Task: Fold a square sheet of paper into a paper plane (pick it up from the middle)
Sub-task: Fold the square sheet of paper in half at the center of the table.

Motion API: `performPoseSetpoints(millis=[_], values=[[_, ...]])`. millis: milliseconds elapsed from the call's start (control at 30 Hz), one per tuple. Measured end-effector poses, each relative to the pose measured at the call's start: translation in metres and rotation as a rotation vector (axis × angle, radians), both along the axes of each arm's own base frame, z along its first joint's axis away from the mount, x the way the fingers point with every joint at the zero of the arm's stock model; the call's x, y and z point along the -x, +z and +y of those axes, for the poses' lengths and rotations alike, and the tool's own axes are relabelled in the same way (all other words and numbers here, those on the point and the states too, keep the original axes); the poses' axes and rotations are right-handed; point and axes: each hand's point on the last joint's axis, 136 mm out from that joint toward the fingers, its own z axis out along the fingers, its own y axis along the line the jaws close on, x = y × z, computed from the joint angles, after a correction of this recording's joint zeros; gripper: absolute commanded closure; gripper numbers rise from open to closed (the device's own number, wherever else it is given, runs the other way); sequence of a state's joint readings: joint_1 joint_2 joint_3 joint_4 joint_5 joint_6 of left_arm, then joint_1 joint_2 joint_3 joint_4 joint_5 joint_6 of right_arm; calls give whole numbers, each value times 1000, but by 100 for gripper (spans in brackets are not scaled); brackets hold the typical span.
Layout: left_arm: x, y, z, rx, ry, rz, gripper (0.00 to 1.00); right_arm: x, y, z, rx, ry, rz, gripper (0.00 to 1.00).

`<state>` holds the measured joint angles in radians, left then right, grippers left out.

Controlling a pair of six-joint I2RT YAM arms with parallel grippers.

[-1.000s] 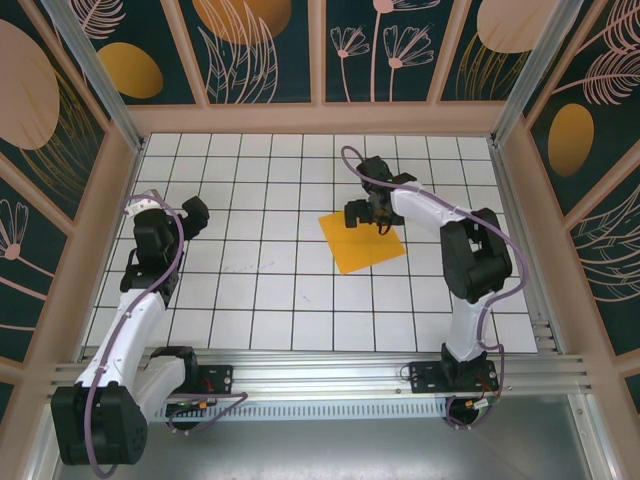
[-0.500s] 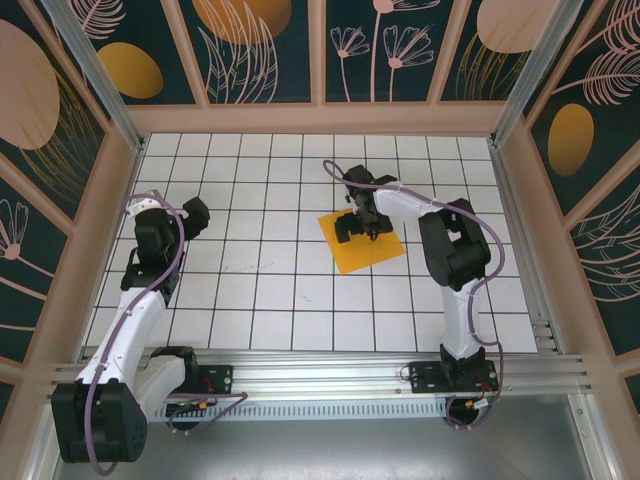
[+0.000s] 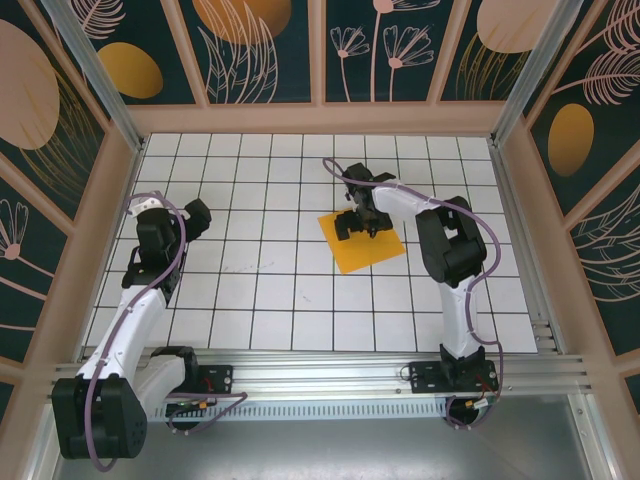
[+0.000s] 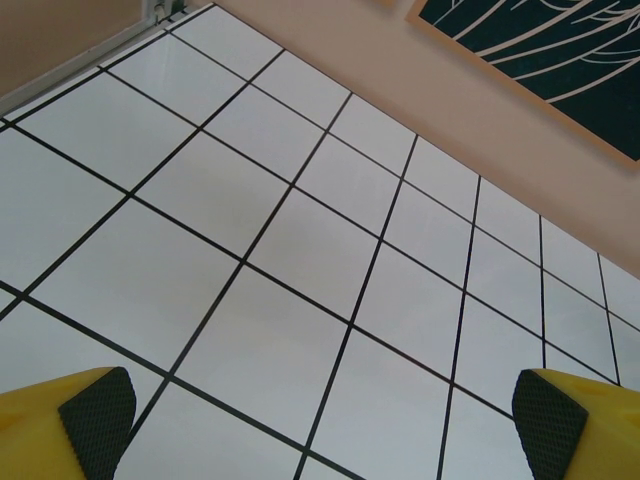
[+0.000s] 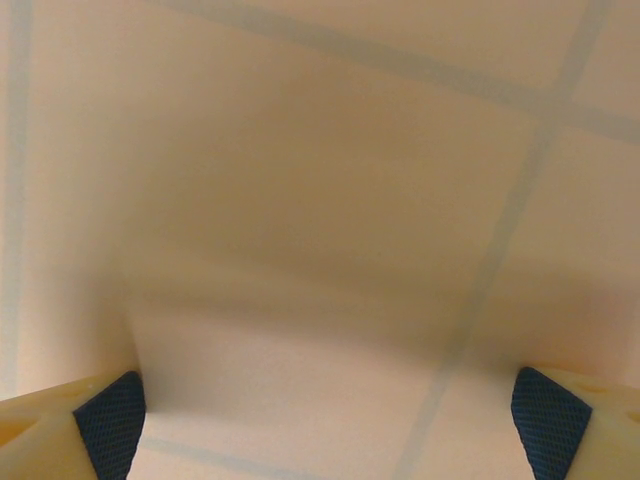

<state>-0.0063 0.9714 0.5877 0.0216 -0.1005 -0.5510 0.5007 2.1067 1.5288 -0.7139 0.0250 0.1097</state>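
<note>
The tiled table [image 3: 260, 300] is seen across the middle of the top view. The square sheet of paper [image 3: 368, 252] is laid flat just right of centre. The right gripper [image 3: 358, 222] is held wide apart over its upper part; the left gripper [image 3: 195, 215], centre-left, is likewise spread above bare tiles.

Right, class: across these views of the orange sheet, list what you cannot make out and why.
Top view: the right gripper covers the far part of the square sheet of paper; whether it touches is too small to tell.
Right wrist view: the sheet is blurred by closeness, its edges cut off by the frame.
Left wrist view: the fingers of the left gripper are cut off by the bottom edge.
</note>
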Motion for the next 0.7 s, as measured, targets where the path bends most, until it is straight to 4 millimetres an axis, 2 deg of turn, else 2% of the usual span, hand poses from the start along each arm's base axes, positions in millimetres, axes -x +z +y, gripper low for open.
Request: performPoseSetpoints(millis=[400,533,600,700], values=[[0,-2,0,0,0,5,2,-1,-2,-3,-3,-11,-26,21],[0,-2,0,0,0,6,1,-2,-2,-3,-6,-13,-30,22],[0,-2,0,0,0,6,2,-2,-1,-3,-7,-13,-32,27],[0,-2,0,0,0,7,2,-3,0,-2,-13,-23,-35,41]])
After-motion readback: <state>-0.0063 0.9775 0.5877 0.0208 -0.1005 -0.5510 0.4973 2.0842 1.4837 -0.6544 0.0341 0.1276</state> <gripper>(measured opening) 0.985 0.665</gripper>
